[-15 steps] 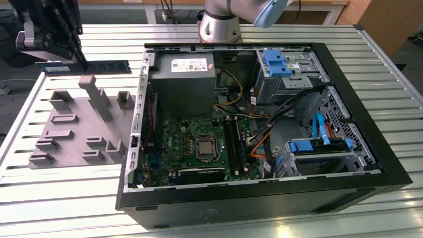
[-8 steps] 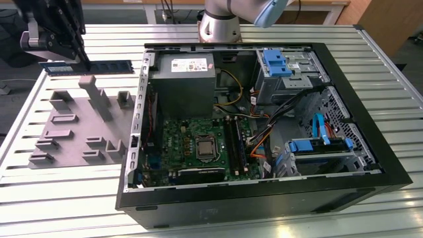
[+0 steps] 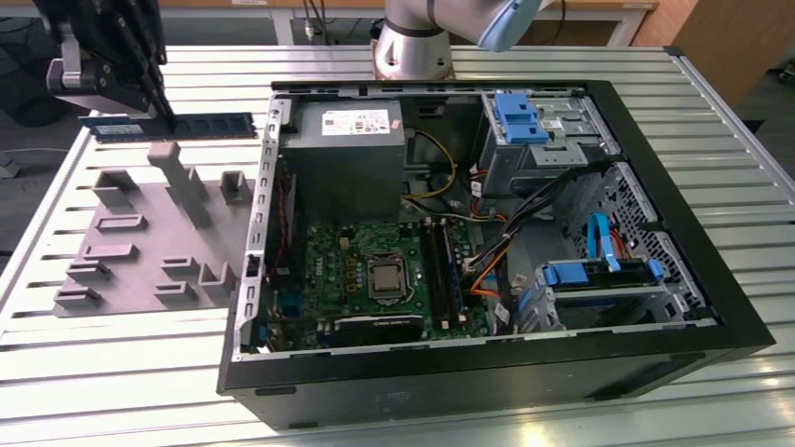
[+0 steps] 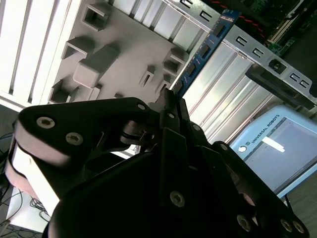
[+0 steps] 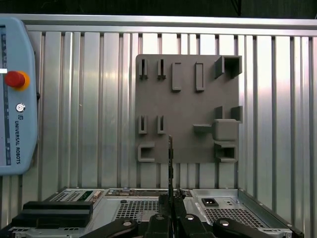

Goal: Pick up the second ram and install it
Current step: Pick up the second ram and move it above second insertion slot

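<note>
The second ram (image 3: 199, 126), a slim blue stick with black chips, hangs level in the air above the far end of the grey holder tray (image 3: 130, 247), just outside the computer case on the exterior view's left. My gripper (image 3: 159, 121) is shut on it, near its middle. The second wrist view shows the blue stick (image 4: 208, 42) running out from my fingertips (image 4: 168, 101). In the first wrist view the ram (image 5: 170, 158) shows edge-on as a thin dark line rising from my gripper (image 5: 171, 198) over the tray (image 5: 188, 99).
The open computer case (image 3: 695, 307) lies on the slatted metal table, holding a green motherboard (image 3: 335, 261) with long black slots (image 3: 444, 270), a grey power-supply box (image 3: 342, 154) and blue drive bays (image 3: 522, 116). A teach pendant (image 5: 15, 99) lies beside the tray. The arm's base (image 3: 416, 42) stands behind the case.
</note>
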`<state>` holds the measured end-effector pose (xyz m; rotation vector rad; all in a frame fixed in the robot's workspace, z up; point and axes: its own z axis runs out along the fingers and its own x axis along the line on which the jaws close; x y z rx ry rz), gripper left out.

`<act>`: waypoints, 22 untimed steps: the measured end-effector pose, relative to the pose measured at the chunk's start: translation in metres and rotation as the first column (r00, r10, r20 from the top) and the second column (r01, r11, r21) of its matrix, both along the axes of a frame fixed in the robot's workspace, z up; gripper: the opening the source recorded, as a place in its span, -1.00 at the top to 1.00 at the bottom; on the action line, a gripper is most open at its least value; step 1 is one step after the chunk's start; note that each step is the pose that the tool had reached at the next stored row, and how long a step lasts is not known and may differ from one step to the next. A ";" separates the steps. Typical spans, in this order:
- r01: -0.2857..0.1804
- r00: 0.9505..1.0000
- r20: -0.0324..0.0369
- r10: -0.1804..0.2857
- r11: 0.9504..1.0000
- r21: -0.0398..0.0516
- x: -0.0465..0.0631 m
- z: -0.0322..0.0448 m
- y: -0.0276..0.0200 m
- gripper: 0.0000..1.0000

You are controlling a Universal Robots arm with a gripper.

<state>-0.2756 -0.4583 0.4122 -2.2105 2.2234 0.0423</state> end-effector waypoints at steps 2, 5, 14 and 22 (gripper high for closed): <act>0.000 1.000 0.000 0.000 1.000 0.000 0.001 0.0000 0.0000 0.72; 0.000 1.000 0.000 0.000 1.000 0.000 0.003 0.0000 0.0000 0.72; 0.000 1.000 0.000 0.000 1.000 0.000 0.008 0.0000 0.0000 0.72; 0.000 1.000 0.000 0.000 1.000 0.000 0.011 0.0000 0.0000 0.72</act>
